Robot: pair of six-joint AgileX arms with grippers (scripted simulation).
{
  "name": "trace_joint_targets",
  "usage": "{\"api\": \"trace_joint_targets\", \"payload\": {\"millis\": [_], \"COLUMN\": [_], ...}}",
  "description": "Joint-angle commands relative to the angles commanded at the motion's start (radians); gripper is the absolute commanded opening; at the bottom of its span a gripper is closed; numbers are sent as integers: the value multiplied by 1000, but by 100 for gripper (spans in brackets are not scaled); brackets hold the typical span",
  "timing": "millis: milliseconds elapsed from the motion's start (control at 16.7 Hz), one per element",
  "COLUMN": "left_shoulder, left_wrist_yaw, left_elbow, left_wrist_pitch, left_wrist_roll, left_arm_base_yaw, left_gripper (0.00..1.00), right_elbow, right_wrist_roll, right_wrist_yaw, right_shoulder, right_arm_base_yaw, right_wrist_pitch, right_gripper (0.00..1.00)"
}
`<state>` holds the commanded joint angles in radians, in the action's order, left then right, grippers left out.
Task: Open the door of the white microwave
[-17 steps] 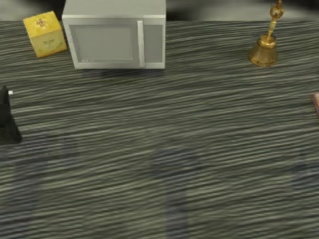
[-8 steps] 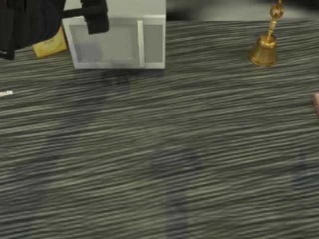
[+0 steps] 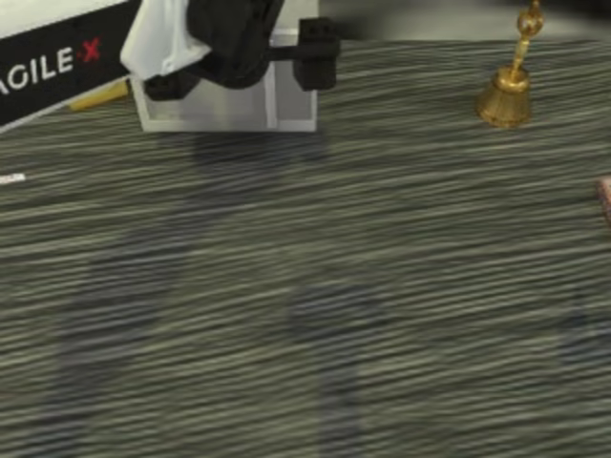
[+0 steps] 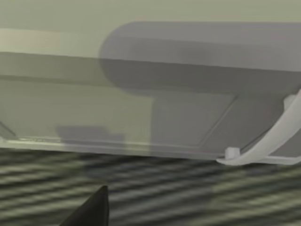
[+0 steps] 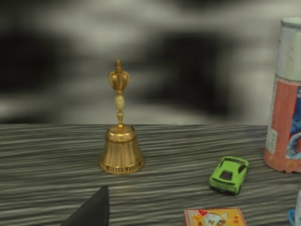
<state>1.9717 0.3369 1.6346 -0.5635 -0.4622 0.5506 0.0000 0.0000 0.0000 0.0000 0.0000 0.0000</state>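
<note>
Reading "AGILE X" in white and red, the black left arm (image 3: pixel 57 67) reaches across the boxy white microwave (image 3: pixel 229 114) at the striped table's (image 3: pixel 305 286) far left, its end effector (image 3: pixel 315 52), grip state hidden, over the door (image 4: pixel 117 117), with a brass bell (image 3: pixel 506 95) far right.

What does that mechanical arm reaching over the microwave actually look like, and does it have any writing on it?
The left arm has a black link lettered "AGILE X" in white with a red X, then a white shell section and glossy black rounded housings. It ends in a blocky black left claw on a slim black bar. In each wrist view only a dark, pointed fingertip shows. The right arm is out of the top view.
</note>
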Motion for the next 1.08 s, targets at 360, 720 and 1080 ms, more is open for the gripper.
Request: {"api": "trace_joint_targets", "payload": {"millis": [360, 720, 1080], "left_shoulder": [50, 169, 273], "left_wrist_yaw": [10, -9, -28], "left_elbow": [40, 96, 144], "left_wrist_pitch": [-22, 48, 113], "left_wrist_roll": [-10, 16, 40], "left_arm_base_yaw": [15, -14, -42], "left_gripper": [100, 100, 100], "right_elbow": [0, 0, 0], "right_wrist_roll": [0, 0, 0], "right_wrist_yaw": [0, 0, 0], "right_shoulder": [0, 0, 0], "right_arm_base_yaw": [0, 0, 0], "right_wrist_pitch": [0, 0, 0], "right_gripper": [100, 100, 100]}}
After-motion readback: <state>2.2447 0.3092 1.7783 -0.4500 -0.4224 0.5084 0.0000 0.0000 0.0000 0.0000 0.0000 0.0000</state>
